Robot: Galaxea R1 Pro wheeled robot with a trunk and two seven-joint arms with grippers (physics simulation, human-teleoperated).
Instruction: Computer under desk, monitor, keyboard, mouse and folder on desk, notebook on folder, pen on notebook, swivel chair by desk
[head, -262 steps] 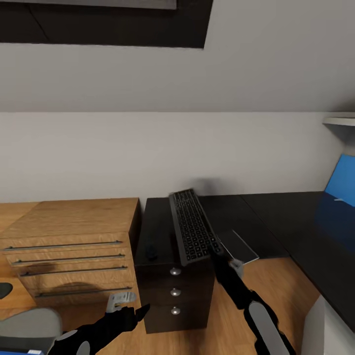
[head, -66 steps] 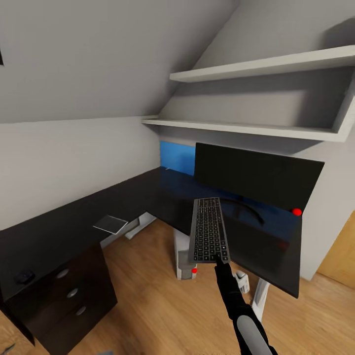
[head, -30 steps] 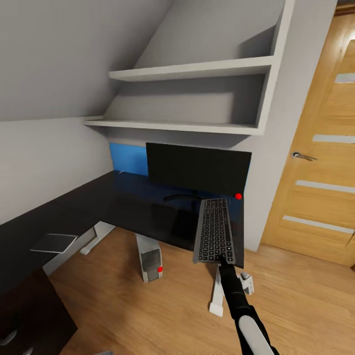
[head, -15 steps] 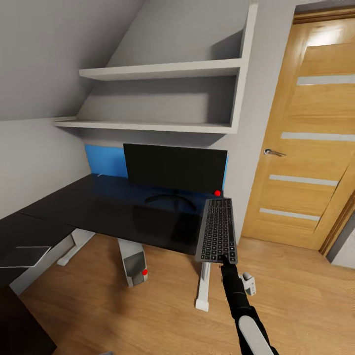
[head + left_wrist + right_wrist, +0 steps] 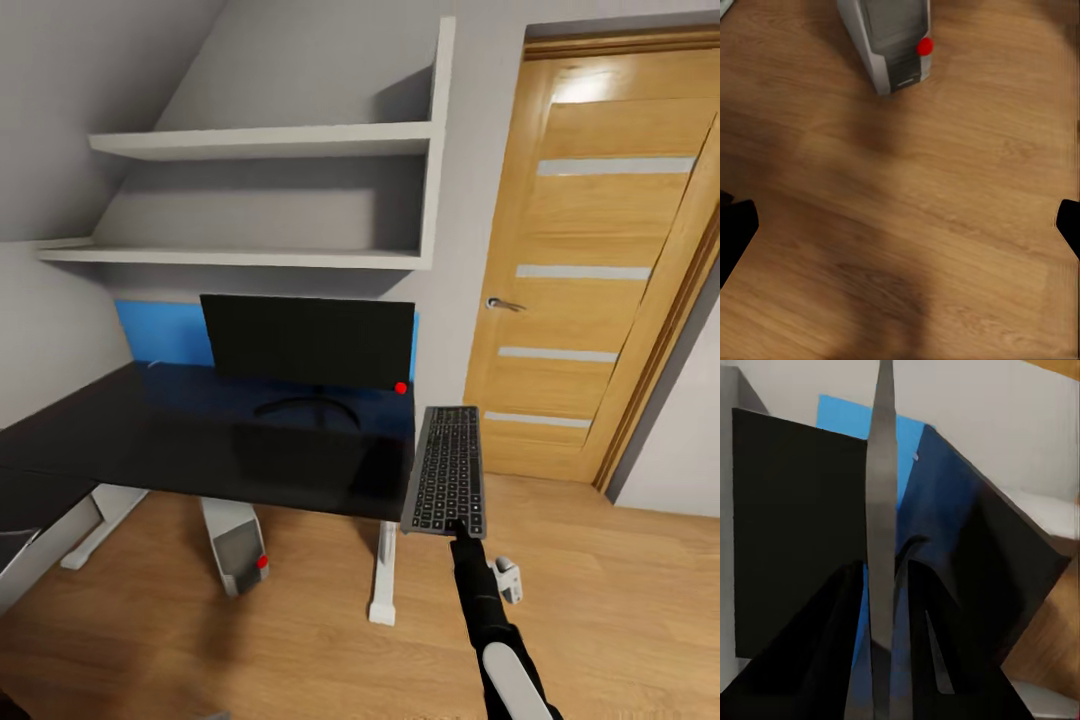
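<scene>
Carrying the keyboard (image 5: 446, 471) by its near short edge, right gripper (image 5: 463, 527) fingers clamped on it, held level mid-frame w/ its far end nearest the table (image 5: 150, 440), ready to set beside monitor (image 5: 308, 340). Left fingers (image 5: 735, 232) spread wide, idle over floor.

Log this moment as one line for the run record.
right end effector: shut on keyboard, carried off the desk edge | monitor: on desk | computer: under desk | left end effector: open

No text, label, brand or number can be read; the keyboard's (image 5: 446, 472) key legends are too small.
</scene>
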